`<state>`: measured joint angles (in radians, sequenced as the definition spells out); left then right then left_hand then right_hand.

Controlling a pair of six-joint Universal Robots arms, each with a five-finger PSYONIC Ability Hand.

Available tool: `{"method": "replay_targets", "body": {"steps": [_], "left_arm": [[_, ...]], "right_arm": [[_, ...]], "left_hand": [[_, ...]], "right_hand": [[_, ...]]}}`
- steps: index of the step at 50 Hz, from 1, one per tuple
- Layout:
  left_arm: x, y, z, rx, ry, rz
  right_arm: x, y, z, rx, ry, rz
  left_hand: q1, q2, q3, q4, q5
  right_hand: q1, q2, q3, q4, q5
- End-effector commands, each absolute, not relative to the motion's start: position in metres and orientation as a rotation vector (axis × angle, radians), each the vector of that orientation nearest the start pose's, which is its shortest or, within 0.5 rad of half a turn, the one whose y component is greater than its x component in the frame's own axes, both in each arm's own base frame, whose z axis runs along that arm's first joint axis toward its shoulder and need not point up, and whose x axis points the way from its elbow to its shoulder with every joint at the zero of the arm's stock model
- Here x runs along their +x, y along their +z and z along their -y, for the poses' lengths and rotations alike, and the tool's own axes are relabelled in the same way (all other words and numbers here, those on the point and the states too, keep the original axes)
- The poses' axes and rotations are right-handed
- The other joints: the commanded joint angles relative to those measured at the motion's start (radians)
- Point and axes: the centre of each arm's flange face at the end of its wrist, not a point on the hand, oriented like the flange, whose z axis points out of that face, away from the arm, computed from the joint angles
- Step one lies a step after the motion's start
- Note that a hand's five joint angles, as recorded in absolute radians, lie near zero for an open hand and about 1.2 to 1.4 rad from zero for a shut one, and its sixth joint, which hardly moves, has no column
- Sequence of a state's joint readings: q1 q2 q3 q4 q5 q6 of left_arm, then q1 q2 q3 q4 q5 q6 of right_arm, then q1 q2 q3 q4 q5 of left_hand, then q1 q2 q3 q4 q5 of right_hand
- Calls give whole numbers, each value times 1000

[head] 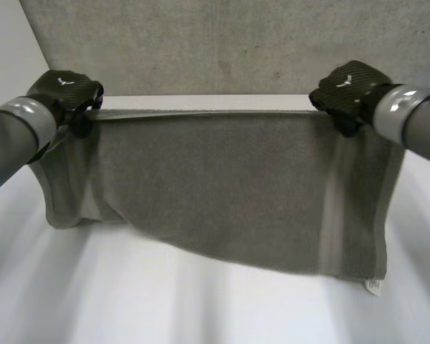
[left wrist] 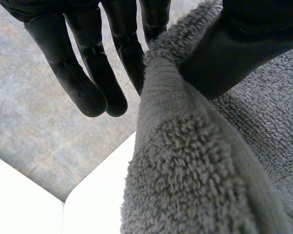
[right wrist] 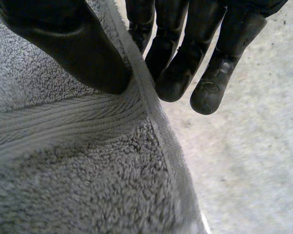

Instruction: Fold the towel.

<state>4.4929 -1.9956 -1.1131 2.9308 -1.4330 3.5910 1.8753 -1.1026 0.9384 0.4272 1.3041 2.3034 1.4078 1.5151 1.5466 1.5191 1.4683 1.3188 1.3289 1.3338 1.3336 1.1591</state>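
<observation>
Holds the towel up over the white table by its two top corners, stretched taut along the upper edge, level with the table's far side and the grey surface beyond it. Pinches one corner in the left hand, with the cloth clamped between thumb and the nearest of the fingers in the left wrist view, and with the other fingers straight and free beside the hem. Pinches the opposite corner likewise in the right hand, with the hem caught between thumb and fingers in the right wrist view. Hangs as one open sheet, dipping lower toward the right-hand side, with a small white label at that bottom corner. May clear the table along the lower edge or just brush it; cannot tell which. Shows no crease and no doubled layer, apart from a slight curl inward at the left-hand side. Looks, on that evidence, like the opening of the first fold: grasp made, towel lifted and spread, nothing yet folded. Leaves to do, by this reading, the whole of the folding itself: laying the lower part down on the table, carrying the held edge over to meet the opposite one, letting go, and probably folding once more crosswise.
</observation>
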Motion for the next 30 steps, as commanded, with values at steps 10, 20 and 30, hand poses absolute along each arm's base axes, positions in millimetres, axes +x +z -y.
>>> {"method": "replay_targets", "body": {"steps": [10, 20, 30], "left_arm": [[-239, 431, 376, 333, -2911, -1426], [-226, 349, 374, 373, -2781, -1761], [-222, 214, 351, 690, -2407, -2088]], "right_arm": [[293, 418, 344, -906, -3225, -887], [290, 345, 340, -1131, -2763, -1394], [286, 233, 316, -1413, -2227, -1702]], "left_hand": [[-12, -119, -150, -123, -247], [-12, -119, -150, -123, -247], [-12, -119, -150, -123, -247]], "right_hand": [[77, 67, 62, 63, 63], [77, 67, 62, 63, 63], [77, 67, 62, 63, 63]]}}
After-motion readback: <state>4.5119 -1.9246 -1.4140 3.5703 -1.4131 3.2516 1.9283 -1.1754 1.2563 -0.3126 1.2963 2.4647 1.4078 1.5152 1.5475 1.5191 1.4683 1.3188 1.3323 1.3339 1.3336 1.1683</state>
